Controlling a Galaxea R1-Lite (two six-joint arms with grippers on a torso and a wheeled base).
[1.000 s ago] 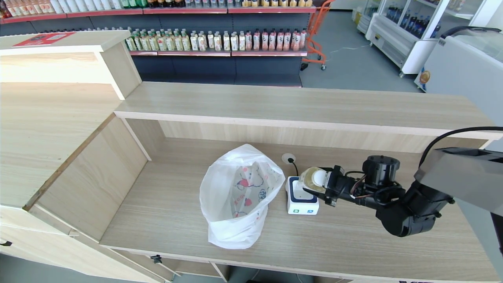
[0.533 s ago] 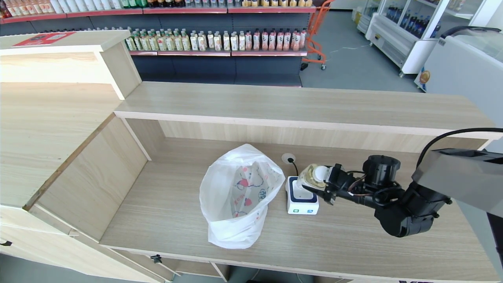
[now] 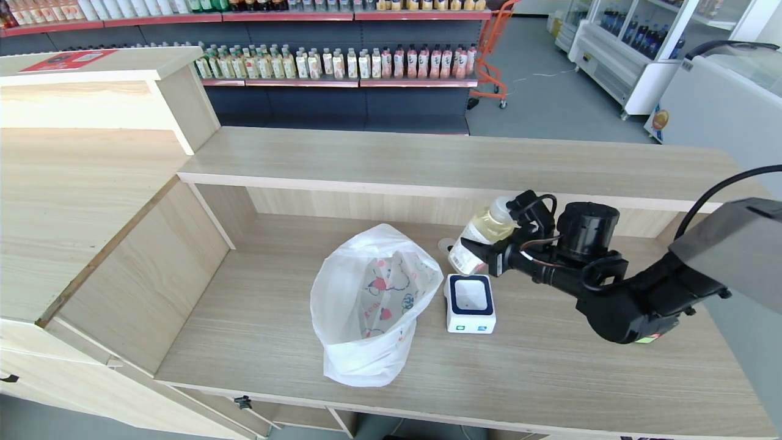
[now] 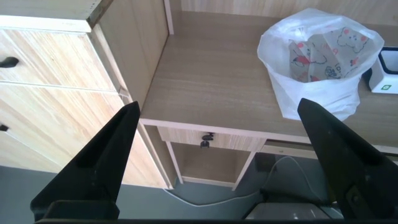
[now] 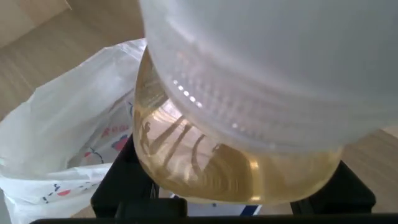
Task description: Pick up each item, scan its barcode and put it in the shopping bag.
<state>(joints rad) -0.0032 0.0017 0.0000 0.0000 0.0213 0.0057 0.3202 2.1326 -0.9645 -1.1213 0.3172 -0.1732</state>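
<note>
My right gripper (image 3: 498, 241) is shut on a clear bottle (image 3: 479, 238) of yellowish drink with a white cap, held tilted in the air above and behind the scanner (image 3: 470, 302). The scanner is a small white box with a dark-rimmed window, lying on the counter. In the right wrist view the bottle (image 5: 242, 124) looms close, with the bag (image 5: 68, 143) beyond it. The white plastic shopping bag (image 3: 369, 305) stands open left of the scanner and is empty. My left gripper (image 4: 217, 168) hangs open off the counter's front edge, the bag (image 4: 320, 62) far from it.
The wooden counter (image 3: 550, 366) has a raised back ledge (image 3: 427, 165) and a side wall (image 3: 146, 269) on the left. A cable port (image 3: 448, 246) sits behind the scanner. Something with a green edge lies right of the scanner, mostly hidden under the arm. Drawers (image 4: 50, 87) sit under the counter.
The right gripper has lifted the bottle off the scanner window, up and back toward the ledge, and turned it more upright. The bag and scanner have not moved.
</note>
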